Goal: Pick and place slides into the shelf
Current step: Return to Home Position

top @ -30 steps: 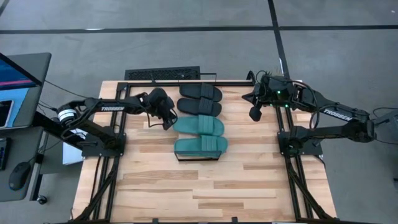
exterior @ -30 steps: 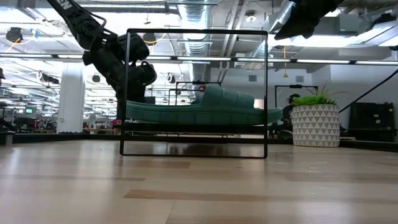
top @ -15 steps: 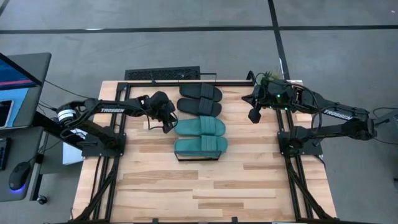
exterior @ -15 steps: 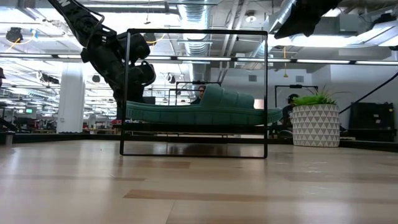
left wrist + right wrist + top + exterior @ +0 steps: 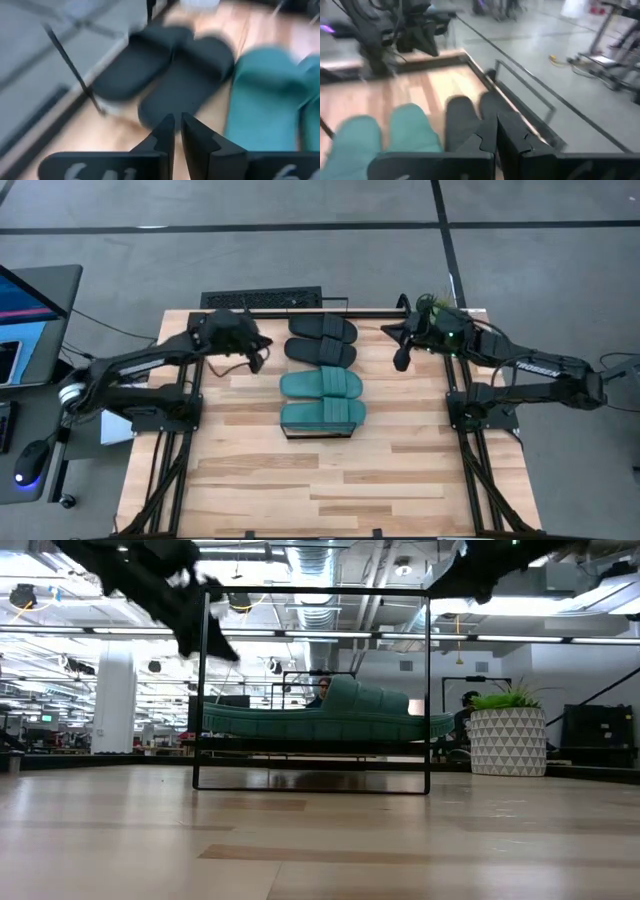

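grey floor (image 5: 300,240) around the table (image 5: 400,480), a desk (image 5: 50,340) at 9 o'clock; overhead, seemingly ducts (image 5: 318,565) and strip lights (image 5: 520,638).

- Black slides (image 5: 322,340) hidden in low view behind green slide (image 5: 330,722).
- Shelf (image 5: 318,436) plank covered from above.
- Left arm (image 5: 150,575), right arm (image 5: 490,565) cropped at low view's top.

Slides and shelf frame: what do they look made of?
Green slides: matte, one-piece moulded look with a ribbed strap, so probably soft rubber or foam. Black slides: same dull moulded finish, likely the same material. Shelf frame: thin, straight black rods, probably painted metal wire.
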`<state>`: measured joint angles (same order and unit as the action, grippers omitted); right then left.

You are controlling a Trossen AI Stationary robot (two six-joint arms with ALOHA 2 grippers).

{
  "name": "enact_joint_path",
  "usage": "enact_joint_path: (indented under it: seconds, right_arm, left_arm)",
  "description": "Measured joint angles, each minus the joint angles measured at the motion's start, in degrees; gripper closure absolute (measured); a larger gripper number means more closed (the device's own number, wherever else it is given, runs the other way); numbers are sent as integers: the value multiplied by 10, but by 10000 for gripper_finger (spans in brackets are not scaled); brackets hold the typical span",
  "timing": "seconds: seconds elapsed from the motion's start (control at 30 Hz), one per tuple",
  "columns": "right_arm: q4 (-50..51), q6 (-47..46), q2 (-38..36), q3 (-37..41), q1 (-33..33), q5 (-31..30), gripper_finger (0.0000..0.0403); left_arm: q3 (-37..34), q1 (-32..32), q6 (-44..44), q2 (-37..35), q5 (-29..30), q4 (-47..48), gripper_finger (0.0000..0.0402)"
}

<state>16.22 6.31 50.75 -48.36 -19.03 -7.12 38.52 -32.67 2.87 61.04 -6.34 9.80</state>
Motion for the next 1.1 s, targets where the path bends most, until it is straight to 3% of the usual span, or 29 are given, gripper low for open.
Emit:
enact_joint_path:
  seconds: [0.13,0.3,0.57,0.7,0.9,1.1]
  right_arm:
    - [-130,-27,-13,80,-10,51,403]
    - [-233,-67,-31,166,8,57,403]
    - [-257,-76,-81,216,62,49,403]
    - [-236,-75,-107,228,93,9,403]
    - [-222,-94,-139,264,144,-59,403]
    - [-223,-142,-157,306,216,-158,403]
  left_arm:
    - [0,-3,20,-103,-13,-2,374]
    - [0,-3,24,-209,-24,34,374]
    - [-71,24,-39,-336,-51,54,374]
    - [-135,62,-92,-437,-67,53,374]
    - [-178,115,-116,-596,-30,77,374]
    - [-175,154,-109,-604,-22,103,374]
